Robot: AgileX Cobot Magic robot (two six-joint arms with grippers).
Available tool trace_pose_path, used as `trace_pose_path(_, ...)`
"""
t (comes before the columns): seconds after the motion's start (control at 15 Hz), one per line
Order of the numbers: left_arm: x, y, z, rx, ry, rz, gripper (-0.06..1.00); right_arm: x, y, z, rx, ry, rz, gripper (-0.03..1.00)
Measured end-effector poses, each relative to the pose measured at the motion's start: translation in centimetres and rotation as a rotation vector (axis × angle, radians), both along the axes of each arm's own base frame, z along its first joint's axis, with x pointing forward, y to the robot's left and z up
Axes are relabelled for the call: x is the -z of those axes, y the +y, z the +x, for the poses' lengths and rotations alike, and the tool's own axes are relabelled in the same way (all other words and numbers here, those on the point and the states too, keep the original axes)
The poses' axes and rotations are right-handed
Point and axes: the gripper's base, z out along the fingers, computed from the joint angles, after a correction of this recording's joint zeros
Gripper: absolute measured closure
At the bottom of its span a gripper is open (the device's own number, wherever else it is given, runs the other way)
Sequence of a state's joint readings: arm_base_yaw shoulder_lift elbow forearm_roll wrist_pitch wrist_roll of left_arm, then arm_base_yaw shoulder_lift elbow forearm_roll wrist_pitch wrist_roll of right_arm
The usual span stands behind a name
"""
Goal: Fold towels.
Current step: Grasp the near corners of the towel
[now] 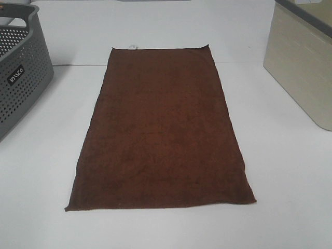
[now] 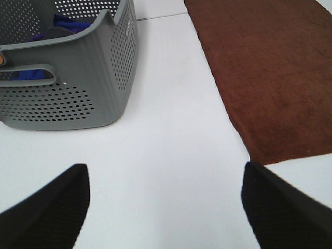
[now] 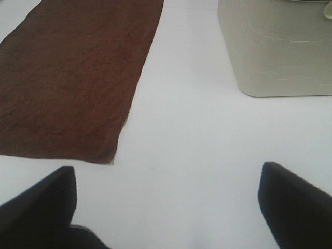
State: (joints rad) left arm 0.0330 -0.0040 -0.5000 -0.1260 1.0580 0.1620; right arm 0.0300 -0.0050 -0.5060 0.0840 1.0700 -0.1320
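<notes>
A dark reddish-brown towel [image 1: 161, 129] lies spread flat and unfolded in the middle of a white table [image 1: 290, 207], its long sides running from near to far. It is a plain rectangle of terry cloth with a short, slightly fuzzy pile and stitched hems. A small white tag [image 1: 133, 46] shows at its far-left corner. To the left stands a grey plastic basket [image 1: 21, 78] with perforated walls and a cut-out handle, and something blue [image 2: 65, 23] lies inside it. To the right stands a smooth beige bin [image 1: 303, 78] with rounded corners. Neither touches the towel. From the high camera we see no arms. In the wrist views, our left gripper [image 2: 163, 207] hangs over bare table just left of the towel's near-left corner, its two black fingers spread wide and holding nothing. Our right gripper [image 3: 166, 207] hangs over bare table just right of the near-right corner, likewise spread wide and empty. We judge the towel to be light, soft and limp: it should drape and sag wherever it is not held, and the nap should give the fingers good grip and not slip. It lies close against the table, so a finger would have to get under the hem. The two near corners look like the best places to pinch, one for each gripper, so that the near edge can be lifted evenly and carried toward the far edge.
</notes>
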Motion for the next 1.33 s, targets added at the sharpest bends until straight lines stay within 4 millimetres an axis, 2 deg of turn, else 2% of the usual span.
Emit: trace_pose_path(1.33,0.00,0.00,0.00,0.000,0.000,0.000,0.18,0.00,0.00,0.00,0.000,0.000,0.000,0.08)
